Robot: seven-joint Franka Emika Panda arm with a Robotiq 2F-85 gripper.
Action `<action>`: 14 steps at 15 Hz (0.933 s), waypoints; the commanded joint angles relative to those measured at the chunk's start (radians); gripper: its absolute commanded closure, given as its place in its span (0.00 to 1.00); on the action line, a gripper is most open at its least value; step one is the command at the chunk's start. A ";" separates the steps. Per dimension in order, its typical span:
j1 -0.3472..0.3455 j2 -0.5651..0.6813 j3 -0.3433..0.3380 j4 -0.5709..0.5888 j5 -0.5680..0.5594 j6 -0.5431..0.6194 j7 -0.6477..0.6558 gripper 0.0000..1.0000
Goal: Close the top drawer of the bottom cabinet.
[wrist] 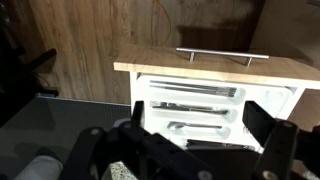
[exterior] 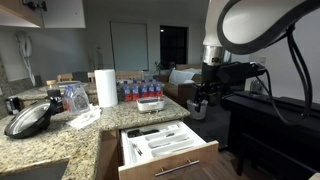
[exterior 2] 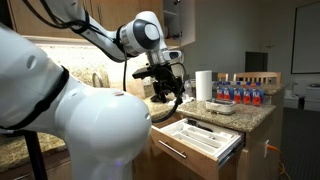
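The top drawer [exterior: 170, 160] of the bottom cabinet [exterior: 108, 152] stands pulled out, its light wood front with a silver bar handle [exterior: 187, 162] facing forward. A white cutlery tray [exterior: 160, 141] with utensils lies inside. The drawer also shows in an exterior view [exterior 2: 205, 143] and in the wrist view [wrist: 215, 67], with its handle [wrist: 222, 53] and tray [wrist: 195, 105]. My gripper [exterior: 199, 103] hangs above and behind the drawer, open and empty; in the wrist view its two dark fingers [wrist: 200, 128] are spread over the tray.
On the granite counter [exterior: 60, 135] stand a paper towel roll [exterior: 106, 87], a black pan lid [exterior: 28, 120], a pack of water bottles [exterior: 140, 89] and a small tray [exterior: 150, 103]. A dark table [exterior: 275, 125] stands beside the drawer.
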 commanded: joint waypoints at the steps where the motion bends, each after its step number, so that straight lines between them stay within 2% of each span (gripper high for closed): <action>1: 0.005 0.001 -0.006 0.002 -0.006 -0.003 0.004 0.00; 7: 0.005 0.007 0.008 0.018 -0.004 0.003 0.021 0.00; 10: 0.013 0.097 0.023 0.052 0.005 0.028 0.013 0.00; 14: 0.030 0.236 -0.004 0.063 -0.004 0.094 -0.058 0.00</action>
